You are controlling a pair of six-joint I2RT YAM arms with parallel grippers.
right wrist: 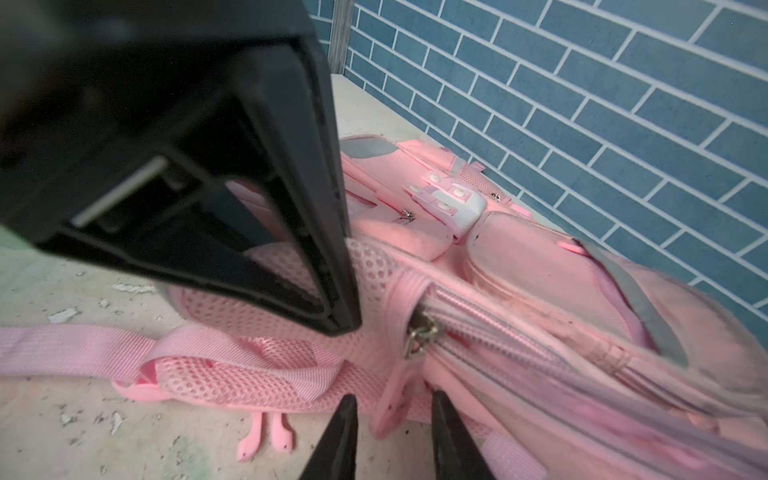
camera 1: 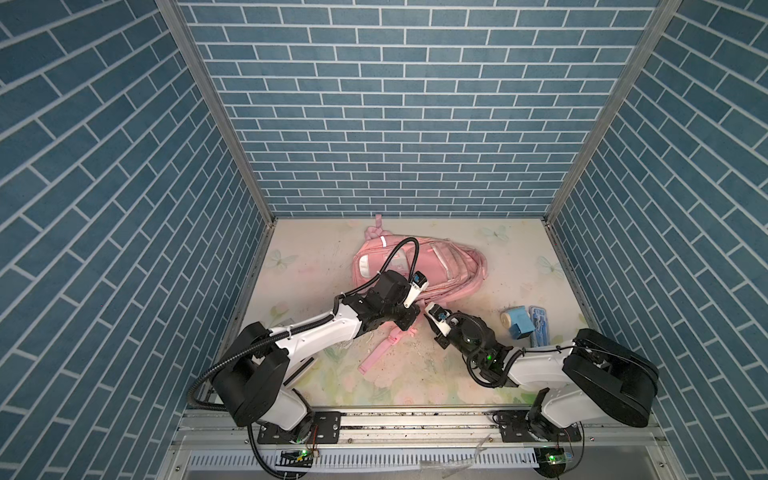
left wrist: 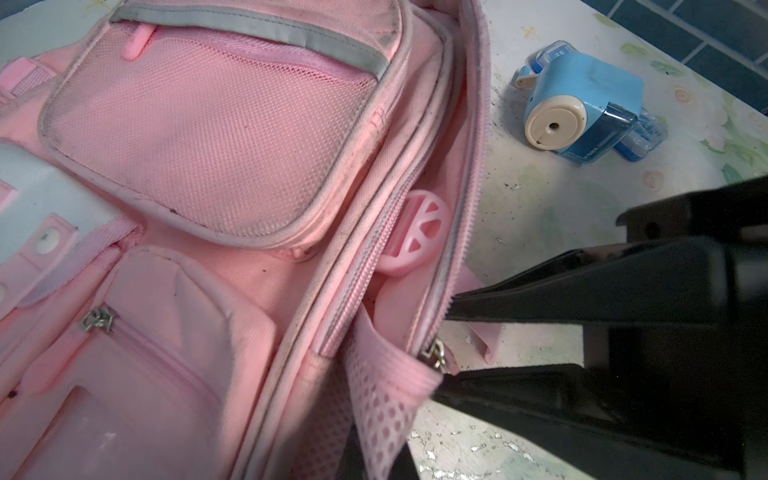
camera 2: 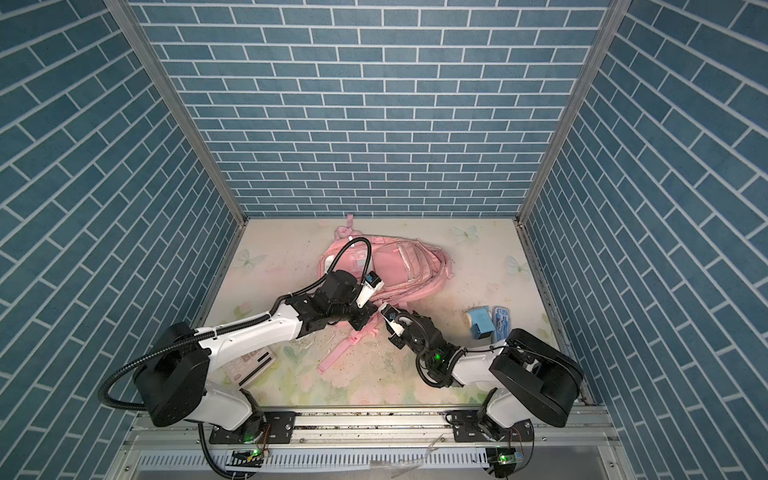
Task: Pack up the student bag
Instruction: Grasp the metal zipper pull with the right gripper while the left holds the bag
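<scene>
The student bag (camera 1: 451, 266) (camera 2: 415, 266), a pink backpack, lies on its back at mid-table. My left gripper (camera 1: 411, 320) (camera 2: 360, 322) is shut on the mesh side pocket (left wrist: 386, 419) at the bag's near corner; the fabric is pinched between the black fingers (left wrist: 380, 453). My right gripper (right wrist: 392, 415) (camera 1: 429, 309) stands open just beside it. Its two fingertips straddle the pink pull tab (right wrist: 390, 399) hanging from the metal zip slider (right wrist: 419, 336) (left wrist: 436, 357). The main zip gapes partly, showing a round pink disc (left wrist: 419, 237) inside.
A blue pencil sharpener (camera 1: 519, 324) (left wrist: 582, 108) and a blue case (camera 1: 539, 328) lie right of the bag. A loose pink strap (camera 1: 382, 353) trails toward the front edge. A white booklet (camera 2: 249, 365) lies under the left arm. Brick-patterned walls enclose three sides.
</scene>
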